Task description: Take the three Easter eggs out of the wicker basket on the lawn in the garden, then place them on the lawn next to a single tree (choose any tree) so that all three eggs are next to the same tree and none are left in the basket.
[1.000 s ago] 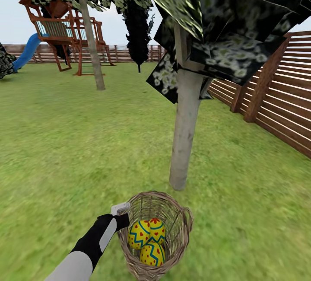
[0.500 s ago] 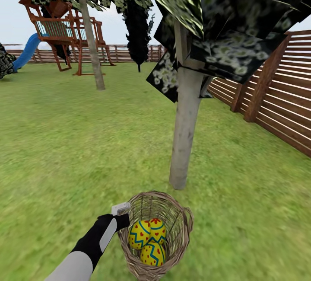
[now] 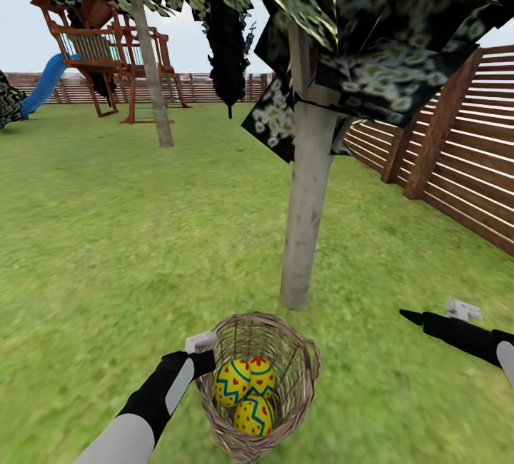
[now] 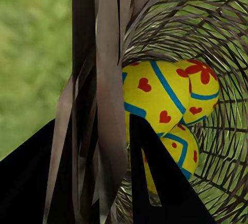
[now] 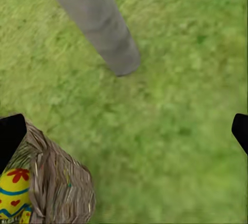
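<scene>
Right end effector (image 3: 408, 316) newly arrived, fingers spread wide, empty, left end effector (image 4: 111, 167) clamping wicker basket (image 3: 300, 367) rim.

wicker basket (image 3: 300, 371) – rough woven twigs | Easter eggs (image 3: 246, 392) – smooth, glossy paint | tree (image 3: 307, 221) trunk – matt, pale bark | fence (image 3: 457, 157) – slatted wood

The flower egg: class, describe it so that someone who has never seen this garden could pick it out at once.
Start at the pale grey tree nearest the slatted fence; in front of it the left gripper holds up the wicker basket. Three yellow eggs with blue zigzags lie inside. The flower egg lies towards the tree, and carries a red flower on top where its two neighbours show only red hearts.
</scene>
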`<state>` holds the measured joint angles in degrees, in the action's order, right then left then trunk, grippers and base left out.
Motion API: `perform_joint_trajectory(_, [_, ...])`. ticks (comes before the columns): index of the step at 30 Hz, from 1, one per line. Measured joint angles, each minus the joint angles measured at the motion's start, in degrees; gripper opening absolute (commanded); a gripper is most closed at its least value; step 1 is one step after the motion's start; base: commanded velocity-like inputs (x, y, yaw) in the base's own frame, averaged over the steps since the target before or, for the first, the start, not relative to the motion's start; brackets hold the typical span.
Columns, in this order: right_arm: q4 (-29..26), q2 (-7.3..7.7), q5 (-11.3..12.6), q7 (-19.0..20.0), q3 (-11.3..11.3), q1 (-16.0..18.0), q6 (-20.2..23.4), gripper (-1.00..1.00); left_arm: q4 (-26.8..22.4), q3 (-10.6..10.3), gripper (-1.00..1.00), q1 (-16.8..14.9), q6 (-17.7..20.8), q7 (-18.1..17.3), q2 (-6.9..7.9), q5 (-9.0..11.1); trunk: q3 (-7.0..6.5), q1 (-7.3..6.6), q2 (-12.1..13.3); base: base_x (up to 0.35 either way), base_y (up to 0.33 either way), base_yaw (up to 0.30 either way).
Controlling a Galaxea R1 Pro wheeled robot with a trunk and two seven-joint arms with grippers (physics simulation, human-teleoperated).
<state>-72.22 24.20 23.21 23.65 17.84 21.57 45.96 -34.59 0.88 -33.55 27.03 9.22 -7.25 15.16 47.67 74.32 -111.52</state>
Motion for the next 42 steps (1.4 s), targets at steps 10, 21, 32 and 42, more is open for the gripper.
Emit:
perform_joint_trajectory(10, [0.52, -0.38, 0.28, -0.02, -0.35, 0.89, -3.9, 1.0, -2.96, -0.02, -1.0, -0.01, -0.72, -1.43, 0.38, 0.44, 0.18, 0.22, -0.41, 0.0, 0.0, 0.0])
perform_joint_trajectory(21, [0.53, -0.3, 0.14, 0.04, -0.35, 0.89, -9.26, 1.0, -5.24, -0.08, -1.0, 0.0, -0.79, -5.03, 0.72, 4.09, 0.54, 0.65, -1.19, 0.0, 0.0, 0.0])
perform_joint_trajectory(32, [0.61, -0.38, 0.14, 0.04, -0.35, 0.89, -9.26, 1.0, -5.17, -0.09, -1.0, 0.0, -0.64, -5.01, 0.71, 3.77, 1.97, 2.41, -4.4, 0.0, 0.0, 0.0])
perform_joint_trajectory(42, [0.94, -0.33, 0.13, 0.04, -0.35, 0.89, -9.26, 1.0, -4.9, 0.18, -1.0, 0.01, -0.12, -4.91, 0.8, 8.01, 3.77, 4.61, -8.41, 0.0, 0.0, 0.0])
